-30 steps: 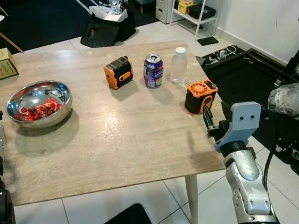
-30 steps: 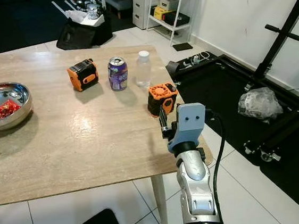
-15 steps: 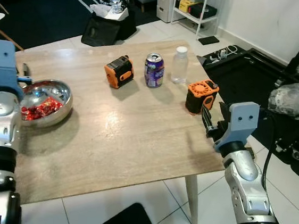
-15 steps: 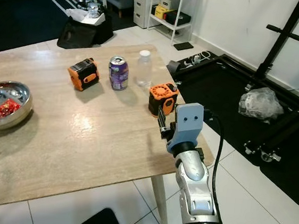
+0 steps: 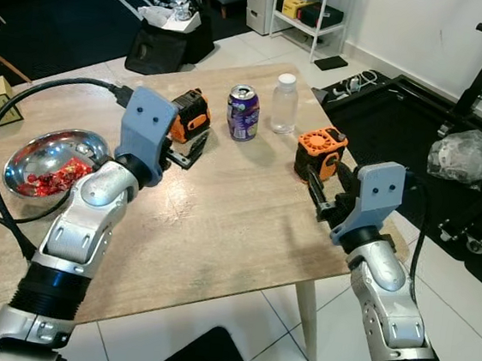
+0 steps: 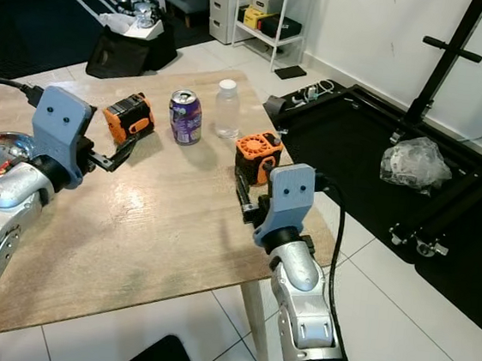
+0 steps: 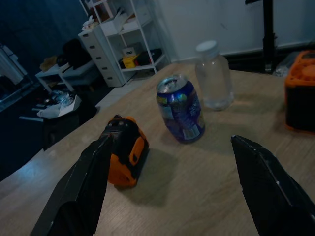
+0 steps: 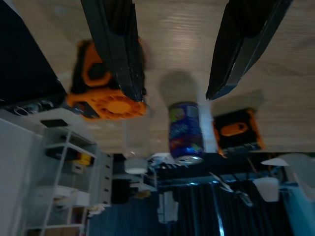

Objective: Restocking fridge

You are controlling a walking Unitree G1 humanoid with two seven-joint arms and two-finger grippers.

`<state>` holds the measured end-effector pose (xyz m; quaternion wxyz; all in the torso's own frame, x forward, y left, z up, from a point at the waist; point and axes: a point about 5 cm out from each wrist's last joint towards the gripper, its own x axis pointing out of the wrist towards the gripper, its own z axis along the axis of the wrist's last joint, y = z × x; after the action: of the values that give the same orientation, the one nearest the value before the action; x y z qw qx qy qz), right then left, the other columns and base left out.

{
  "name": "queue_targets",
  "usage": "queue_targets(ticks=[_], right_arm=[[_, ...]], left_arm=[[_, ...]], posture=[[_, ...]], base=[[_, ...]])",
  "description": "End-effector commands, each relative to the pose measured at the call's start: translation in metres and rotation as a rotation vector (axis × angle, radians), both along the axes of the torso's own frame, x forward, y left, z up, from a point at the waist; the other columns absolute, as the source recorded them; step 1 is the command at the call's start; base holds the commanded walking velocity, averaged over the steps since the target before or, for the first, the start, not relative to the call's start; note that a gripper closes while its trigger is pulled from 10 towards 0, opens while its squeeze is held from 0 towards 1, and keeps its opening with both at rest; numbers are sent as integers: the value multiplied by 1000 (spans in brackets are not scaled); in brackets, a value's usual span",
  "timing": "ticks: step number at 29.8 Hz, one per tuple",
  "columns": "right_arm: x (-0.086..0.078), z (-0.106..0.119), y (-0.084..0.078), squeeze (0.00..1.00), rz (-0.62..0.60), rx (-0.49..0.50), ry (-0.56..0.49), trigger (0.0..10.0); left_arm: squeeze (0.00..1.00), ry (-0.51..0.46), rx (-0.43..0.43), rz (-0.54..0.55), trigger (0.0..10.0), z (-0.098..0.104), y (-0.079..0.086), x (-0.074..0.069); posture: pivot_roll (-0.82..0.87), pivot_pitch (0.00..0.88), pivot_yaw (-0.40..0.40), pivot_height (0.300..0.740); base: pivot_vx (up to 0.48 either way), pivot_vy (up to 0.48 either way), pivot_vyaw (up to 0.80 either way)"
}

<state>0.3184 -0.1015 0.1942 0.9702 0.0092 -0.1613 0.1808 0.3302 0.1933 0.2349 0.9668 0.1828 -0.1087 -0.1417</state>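
Standing on the wooden table (image 5: 220, 213) near its far edge: purple soda can (image 5: 243, 112), the landmark. Steel bowl (image 5: 53, 161) w/ red bits sits well left of can. Clear bottle (image 5: 284, 104) just right of can; black-orange box (image 5: 189, 115) just left; orange fan unit (image 5: 320, 153) further right, nearer the robot. Left gripper (image 5: 191, 148) hovers by the box left of can, jaws wide, holding nothing. Right gripper (image 5: 318, 199) beside the fan unit, jaws wide too.

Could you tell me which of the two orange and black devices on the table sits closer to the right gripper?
The one with the round fan grille on top, right of the bottle; the right gripper hovers just before it. The other device is by the left gripper.
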Motion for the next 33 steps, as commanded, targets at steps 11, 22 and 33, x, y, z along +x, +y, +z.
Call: queue_targets(ticks=[11,22,33], right_arm=[[0,-8,2,0,-14,104,76,10000],[0,-20,-4,0,-90,120,120,10000],[7,-1,-16,0,-113,59,37,10000]], left_arm=[[0,117,-127,142,10000,-31,3,-5],[0,122,-189,197,10000,-40,-6,-5],[0,135,-207,223,10000,-38,6,-2]], posture=[[-32,121,35,740],[-30,109,27,740],[-28,120,17,740]], base=[[0,0,0],[0,0,0],[0,0,0]])
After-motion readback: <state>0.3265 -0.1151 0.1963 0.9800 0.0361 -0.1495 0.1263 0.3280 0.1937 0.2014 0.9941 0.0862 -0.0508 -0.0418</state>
